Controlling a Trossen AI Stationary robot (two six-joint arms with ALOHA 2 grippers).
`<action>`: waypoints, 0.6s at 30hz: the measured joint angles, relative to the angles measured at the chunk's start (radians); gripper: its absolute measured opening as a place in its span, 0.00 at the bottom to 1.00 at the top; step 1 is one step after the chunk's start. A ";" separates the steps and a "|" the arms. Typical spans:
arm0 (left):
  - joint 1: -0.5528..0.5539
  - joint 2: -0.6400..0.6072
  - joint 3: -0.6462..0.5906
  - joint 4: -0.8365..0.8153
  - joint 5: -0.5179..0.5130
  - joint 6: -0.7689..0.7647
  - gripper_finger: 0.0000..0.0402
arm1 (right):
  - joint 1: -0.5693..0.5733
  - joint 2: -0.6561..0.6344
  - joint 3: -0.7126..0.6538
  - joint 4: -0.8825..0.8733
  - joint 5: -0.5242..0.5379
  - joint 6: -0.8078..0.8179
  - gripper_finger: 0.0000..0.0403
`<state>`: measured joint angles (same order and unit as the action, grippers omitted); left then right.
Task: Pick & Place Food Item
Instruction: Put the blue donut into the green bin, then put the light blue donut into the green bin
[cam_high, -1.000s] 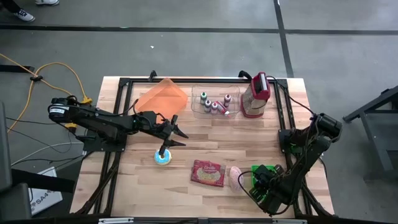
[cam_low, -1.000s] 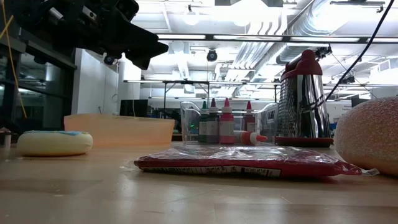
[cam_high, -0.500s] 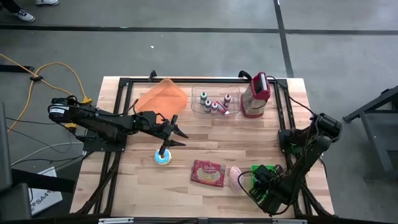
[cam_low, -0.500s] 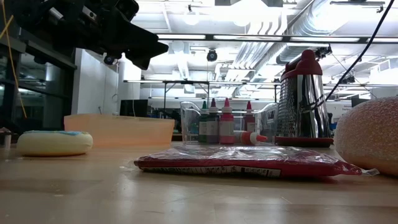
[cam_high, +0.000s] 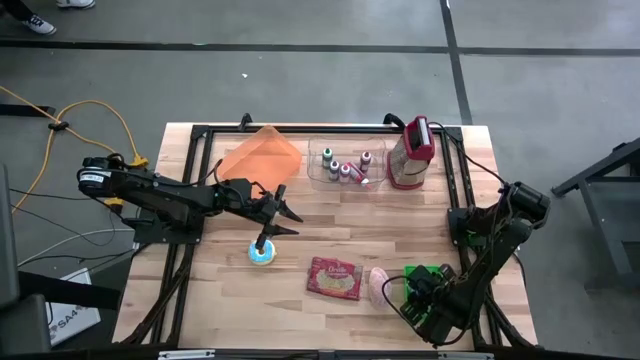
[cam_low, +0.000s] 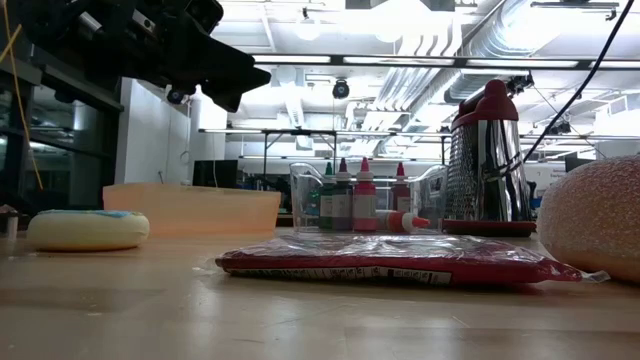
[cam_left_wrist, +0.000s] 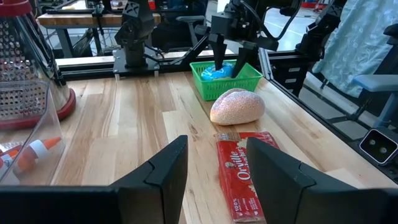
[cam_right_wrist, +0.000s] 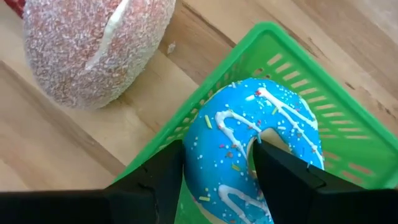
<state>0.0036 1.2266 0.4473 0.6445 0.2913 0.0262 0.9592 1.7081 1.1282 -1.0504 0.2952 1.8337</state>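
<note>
A blue iced donut with sprinkles sits in the green basket at the table's near right. My right gripper comes down on it and is shut on it; the left wrist view also shows this gripper over the basket. My left gripper hovers open above the table's left middle, nothing between its fingers. A pink sugared roll and a red packet lie flat on the wood beside the basket. My right gripper has the donut's ring between its two fingers: one finger stands in the hole, the other on the outer side. The fingers come from above, pointing steeply down. The donut stays inside the basket; whether it rests on the floor I cannot tell.
A pale yellow round item with blue on top lies under my left gripper. At the far edge stand an orange bin, a clear box of small bottles and a steel grater with a red handle. Bare wood lies mid-table.
</note>
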 joint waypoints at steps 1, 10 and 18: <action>0.000 0.000 0.000 0.000 0.000 0.000 0.39 | -0.002 0.000 0.000 0.006 -0.001 0.004 0.45; 0.000 0.000 0.000 0.000 0.000 0.000 0.39 | -0.007 0.000 -0.001 -0.008 -0.056 0.043 0.45; 0.000 0.000 0.000 0.000 0.000 0.000 0.39 | -0.006 0.005 -0.043 0.033 -0.040 0.019 0.45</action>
<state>0.0033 1.2266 0.4473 0.6441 0.2912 0.0262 0.9527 1.7130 1.0854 -1.0171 0.2555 1.8523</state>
